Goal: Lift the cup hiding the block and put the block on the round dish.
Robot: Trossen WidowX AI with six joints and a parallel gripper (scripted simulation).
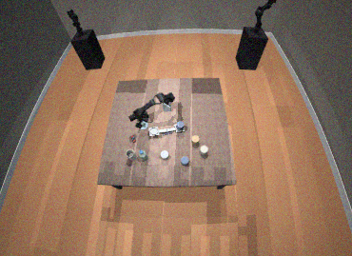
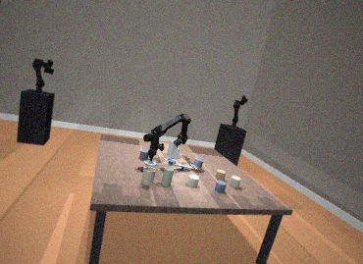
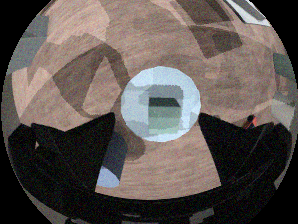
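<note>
Slim black jointed arm (image 1: 151,105) (image 2: 169,125) — dark wedge-shaped fingers — screws unclear.

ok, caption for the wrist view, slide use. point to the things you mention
Open gripper (image 3: 158,116) above the round dish (image 3: 134,90), green block (image 3: 165,118) on the dish between the black fingers.

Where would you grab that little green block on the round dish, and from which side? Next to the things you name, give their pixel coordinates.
I'd come from above and pinch its two opposite upright sides, one finger on each. The green block (image 3: 165,118) looks square-edged, with flat sides, and the round dish (image 1: 145,126) (image 2: 150,163) (image 3: 134,102) shows bare on both sides of it, so the fingers should fit.
</note>
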